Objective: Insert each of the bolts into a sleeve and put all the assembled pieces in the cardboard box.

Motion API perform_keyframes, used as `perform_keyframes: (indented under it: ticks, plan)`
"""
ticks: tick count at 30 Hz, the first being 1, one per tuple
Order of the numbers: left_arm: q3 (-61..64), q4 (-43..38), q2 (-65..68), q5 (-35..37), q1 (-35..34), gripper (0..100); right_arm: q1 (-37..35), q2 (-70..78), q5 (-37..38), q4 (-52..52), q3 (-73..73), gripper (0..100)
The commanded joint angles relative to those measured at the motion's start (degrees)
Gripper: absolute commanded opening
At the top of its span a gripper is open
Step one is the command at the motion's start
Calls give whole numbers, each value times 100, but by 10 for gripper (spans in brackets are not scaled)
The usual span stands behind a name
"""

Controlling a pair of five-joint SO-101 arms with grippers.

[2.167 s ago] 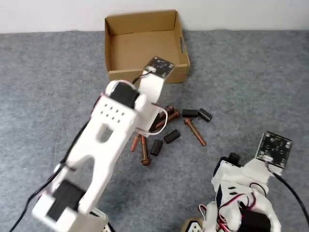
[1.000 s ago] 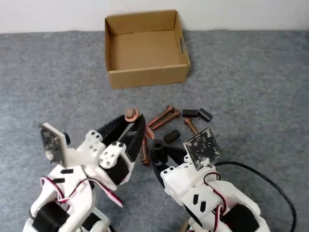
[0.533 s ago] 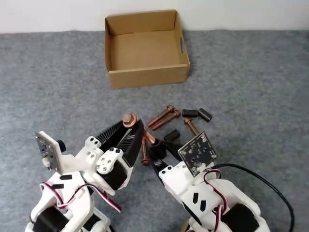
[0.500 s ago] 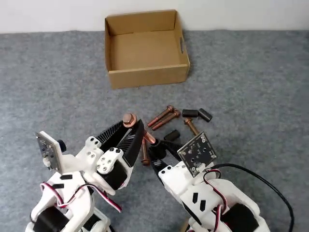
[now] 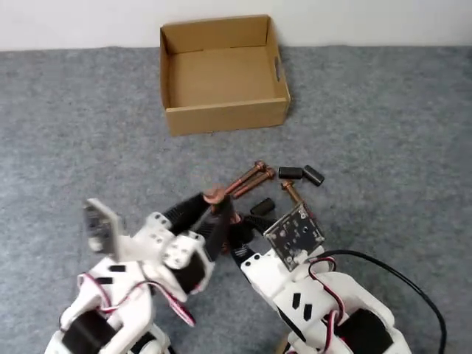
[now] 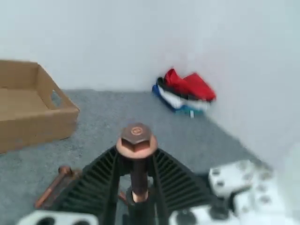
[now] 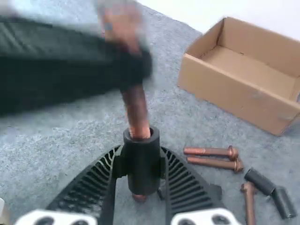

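My left gripper is shut on a copper bolt, hex head up. Just right of it in the high view, my right gripper is shut on a black sleeve. In the right wrist view the bolt shank enters the sleeve's top and a copper tip shows below it. Left gripper and right gripper sit close together. The cardboard box stands open at the back. Loose bolts and loose sleeves lie between the box and the arms.
Grey carpet covers the table. A loose bolt and a sleeve lie just beyond the right gripper, and another sleeve farther right. A red and blue cloth lies by the far wall.
My left gripper has moved higher with the bolt, bringing its shank into the sleeve held by the right gripper. The right arm has also shifted.
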Motion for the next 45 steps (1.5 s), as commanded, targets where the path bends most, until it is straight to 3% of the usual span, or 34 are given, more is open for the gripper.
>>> perform_keyframes:
  ticks: [1,6,12,23,28,33,38,45]
  plan:
    - [66,220,-9,-316,193,5,-40,-40,220,-189,-123,8]
    - [215,246,-9,-615,167,30,-40,-48,237,-189,-123,8]
    - [180,703,-9,-677,-35,209,-40,-84,211,-189,-123,8]
    - [-523,932,0,-879,-536,220,-22,-48,202,-180,-105,8]
    - [-549,1169,-26,-888,-1169,206,154,-40,-281,-136,-105,8]
    - [-295,1187,-53,-897,-2154,6,936,84,-1055,40,-105,8]
    - [725,1178,-62,-1231,-2963,4,1842,910,-1503,13,-422,8]
    - [2158,299,-62,-1873,-3719,4,2026,2949,-1635,-207,-1530,8]
